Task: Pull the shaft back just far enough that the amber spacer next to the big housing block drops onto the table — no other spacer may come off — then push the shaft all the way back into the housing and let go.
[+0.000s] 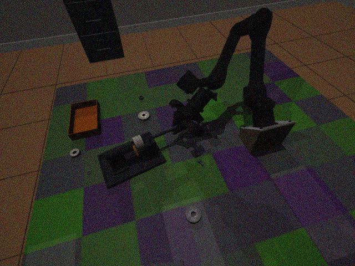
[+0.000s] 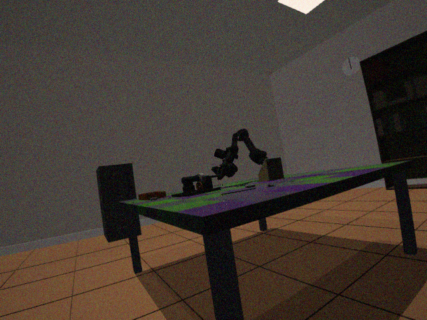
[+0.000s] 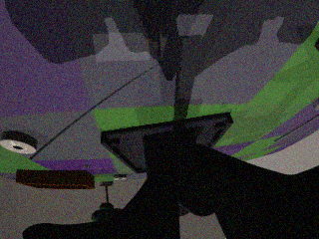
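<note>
My gripper (image 1: 179, 128) (image 2: 218, 177) is shut on the dark shaft (image 1: 165, 132) at its outer end. The shaft runs into the near block (image 1: 148, 139) (image 2: 206, 183) of the black fixture. White spacers (image 1: 138, 141) (image 2: 201, 176) sit together at shaft height beside that block. The amber spacer (image 1: 136, 150) (image 2: 199, 186) is lower than them, tilted, in the gap between the two blocks; it is off the shaft line. The far housing block (image 1: 116, 158) (image 2: 187, 185) is dark, and the shaft's inner tip cannot be made out. In the wrist view my arm parts hide the spacers.
The fixture stands on a dark base plate (image 1: 155, 160) (image 3: 120, 138). An orange tray (image 1: 85, 118) (image 2: 152, 195) (image 3: 55, 179) lies behind it. Loose pale discs (image 1: 143, 115) (image 1: 74, 152) (image 1: 193, 215), a small dark nut (image 1: 141, 97) and a small screw (image 1: 200, 162) lie around.
</note>
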{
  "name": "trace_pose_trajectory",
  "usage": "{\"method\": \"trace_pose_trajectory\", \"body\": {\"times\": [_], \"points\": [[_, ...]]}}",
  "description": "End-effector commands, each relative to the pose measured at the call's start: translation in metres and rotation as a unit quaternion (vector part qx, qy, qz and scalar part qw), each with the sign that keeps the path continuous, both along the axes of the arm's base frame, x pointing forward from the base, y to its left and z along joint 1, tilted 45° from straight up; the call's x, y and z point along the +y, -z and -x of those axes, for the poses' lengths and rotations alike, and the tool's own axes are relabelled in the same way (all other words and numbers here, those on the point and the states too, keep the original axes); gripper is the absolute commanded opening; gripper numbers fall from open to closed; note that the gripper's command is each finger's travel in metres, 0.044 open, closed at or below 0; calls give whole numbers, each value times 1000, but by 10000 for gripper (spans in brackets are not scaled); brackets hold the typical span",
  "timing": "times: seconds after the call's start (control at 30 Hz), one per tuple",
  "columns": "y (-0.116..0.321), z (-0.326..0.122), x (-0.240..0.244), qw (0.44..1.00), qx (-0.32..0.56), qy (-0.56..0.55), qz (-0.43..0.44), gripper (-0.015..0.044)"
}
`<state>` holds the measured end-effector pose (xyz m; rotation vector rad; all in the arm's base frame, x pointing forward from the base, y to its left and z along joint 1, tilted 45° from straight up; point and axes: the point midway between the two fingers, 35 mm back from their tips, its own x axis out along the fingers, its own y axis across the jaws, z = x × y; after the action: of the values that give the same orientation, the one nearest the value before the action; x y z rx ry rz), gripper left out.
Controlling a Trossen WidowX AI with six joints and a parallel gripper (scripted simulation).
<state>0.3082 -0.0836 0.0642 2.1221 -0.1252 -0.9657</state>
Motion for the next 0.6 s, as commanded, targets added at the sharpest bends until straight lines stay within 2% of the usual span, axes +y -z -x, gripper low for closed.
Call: {"method": "trace_pose_trajectory", "body": {"times": [0.0, 0.57], "points": [[-1, -2, 0, 1000, -1, -2, 1, 0], [0, -7, 1, 1000, -1, -2, 1, 0]]}}
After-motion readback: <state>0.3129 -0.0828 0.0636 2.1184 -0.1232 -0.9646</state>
